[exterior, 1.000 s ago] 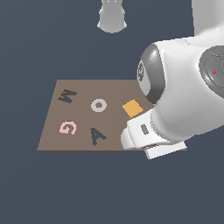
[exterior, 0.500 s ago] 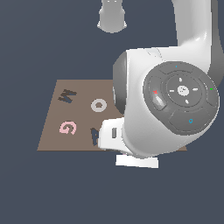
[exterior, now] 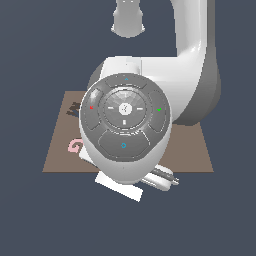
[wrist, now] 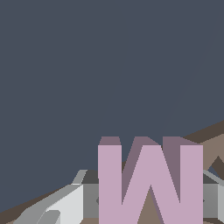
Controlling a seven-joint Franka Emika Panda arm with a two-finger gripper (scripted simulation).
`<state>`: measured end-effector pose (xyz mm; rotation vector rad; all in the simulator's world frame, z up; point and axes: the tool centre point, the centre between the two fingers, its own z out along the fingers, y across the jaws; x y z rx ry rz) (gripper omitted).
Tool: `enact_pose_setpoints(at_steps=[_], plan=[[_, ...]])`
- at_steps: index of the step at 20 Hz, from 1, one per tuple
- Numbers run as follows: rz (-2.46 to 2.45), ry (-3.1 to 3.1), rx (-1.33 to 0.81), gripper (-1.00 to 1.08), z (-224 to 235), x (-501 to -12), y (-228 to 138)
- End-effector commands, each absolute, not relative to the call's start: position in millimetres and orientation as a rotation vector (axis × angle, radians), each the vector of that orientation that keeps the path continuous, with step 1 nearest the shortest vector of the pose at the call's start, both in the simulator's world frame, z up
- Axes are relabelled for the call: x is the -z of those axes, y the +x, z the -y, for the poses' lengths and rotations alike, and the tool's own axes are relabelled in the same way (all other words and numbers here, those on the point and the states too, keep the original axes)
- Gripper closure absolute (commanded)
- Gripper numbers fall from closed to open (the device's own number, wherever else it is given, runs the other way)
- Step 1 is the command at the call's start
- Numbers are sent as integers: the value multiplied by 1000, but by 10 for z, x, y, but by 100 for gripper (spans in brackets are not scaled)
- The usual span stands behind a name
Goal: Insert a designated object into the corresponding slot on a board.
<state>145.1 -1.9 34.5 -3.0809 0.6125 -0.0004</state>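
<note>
In the wrist view the lilac M block (wrist: pixel 148 183) fills the lower middle, seen upside down like a W. It sits between my gripper's (wrist: pixel 149 202) two grey fingers (wrist: pixel 70 204), which press on its two sides. A strip of the brown board (wrist: pixel 209 139) shows behind it. In the exterior view my arm hangs over the board (exterior: pixel 199 154) and hides the block. Only an edge of the dark M-shaped slot (exterior: pixel 73 108) shows at the board's far corner on the exterior view's left.
The pink G (exterior: pixel 74 146) peeks out beside the arm's wrist housing (exterior: pixel 125 125) on the exterior view's left. The other letters and the orange square are hidden behind the arm. The robot's base (exterior: pixel 129 20) stands beyond the board.
The arm has swung toward the exterior view's left, over the board. Its wrist housing now faces the camera and covers the ring, the dark A and the orange square.
</note>
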Motion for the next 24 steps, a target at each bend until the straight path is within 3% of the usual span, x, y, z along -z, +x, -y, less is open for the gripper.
enact_pose_setpoints(at_steps=[1,13,24], plan=[[-739,-3053,1,108,182,-352,1437],[-1361,-2831,2,108,969,-371,1126],[-1988,-2431,1,108,1611,-390,412]])
